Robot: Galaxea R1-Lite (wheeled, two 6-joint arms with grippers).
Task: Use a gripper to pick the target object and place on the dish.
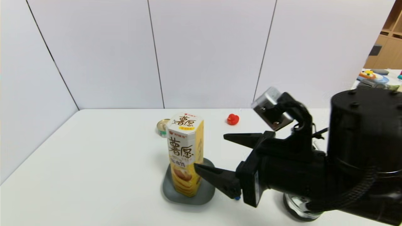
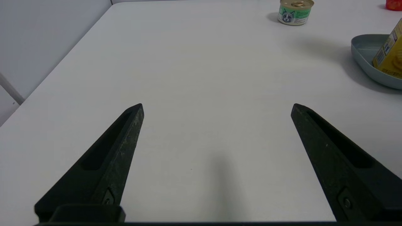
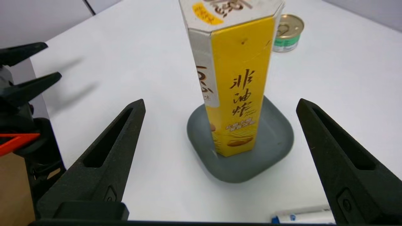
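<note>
Nearest the head camera, the right gripper point(image 1: 209, 152) hangs beside the snack box point(image 1: 186, 153), fingers spread wide and holding nothing. That box stands upright on the grey-blue dish point(image 1: 205, 191). Off at the table's left edge, the left gripper point(image 2: 217, 108) also gapes wide.

From my console the snack box point(image 3: 234, 78) reads as printed cardboard, faintly satin, with small dents on its yellow face. The dish point(image 3: 276, 141) under it looks like matt grey-blue plastic, smooth. The tin can point(image 2: 295, 12) is metal with a shiny lid and a paper label. I note the right gripper point(image 3: 220, 106) fingers point(image 3: 106, 157) as matt black, grainy plastic. The table point(image 1: 94, 163) is smooth, matt white.
</note>
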